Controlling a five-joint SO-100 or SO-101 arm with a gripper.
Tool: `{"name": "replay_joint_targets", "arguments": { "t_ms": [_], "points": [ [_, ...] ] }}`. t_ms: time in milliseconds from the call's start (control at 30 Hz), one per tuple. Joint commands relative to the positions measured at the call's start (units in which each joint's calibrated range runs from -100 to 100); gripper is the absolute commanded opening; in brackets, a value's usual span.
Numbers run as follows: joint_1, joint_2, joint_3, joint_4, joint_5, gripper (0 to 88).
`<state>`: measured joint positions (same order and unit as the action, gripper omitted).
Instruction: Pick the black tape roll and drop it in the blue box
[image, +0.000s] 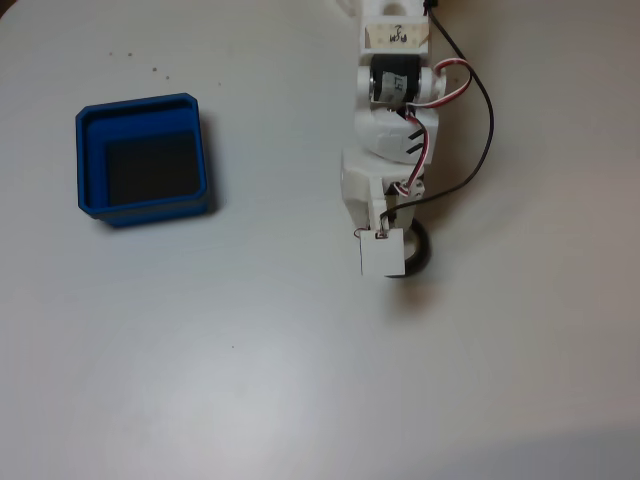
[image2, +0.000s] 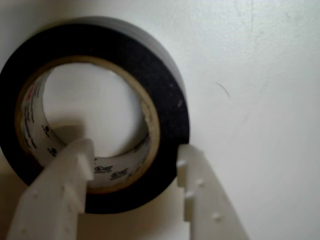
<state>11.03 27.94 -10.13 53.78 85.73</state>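
Overhead, in the fixed view, we see the white arm reaching down from the table's top edge, right of centre, its fingers lowered over the black tape roll, of which a dark arc peeks out beside the white wrist housing. That roll lies flat on the table, right of the middle, and the blue box sits well apart from it toward the table's left edge, in the upper half, its dark floor bare. From this view we cannot tell how the fingers stand. Turning to the wrist view, we see the tape roll close up, black outside with a pale beige core, lying flat on the table. The fingers are apart and straddle the near wall of the ring: one fingertip sits inside the core, the other just outside the black rim, and neither looks pressed against the tape yet. For this step we judge the aim is good, since pinching one wall suits a ring like this. We would close slowly, keep both tips low against the table so the wall sits deep between them, and check that the roll does not pivot before lifting straight up and carrying it toward the box.
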Motion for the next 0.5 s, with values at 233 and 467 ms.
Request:
{"name": "replay_joint_targets", "arguments": {
  "t_ms": [233, 467],
  "points": [
    [0.74, -4.87, -2.8, -0.23, -0.18, 15.3],
    [0.64, -5.03, -2.8, -0.23, -0.18, 21.4]
  ]
}}
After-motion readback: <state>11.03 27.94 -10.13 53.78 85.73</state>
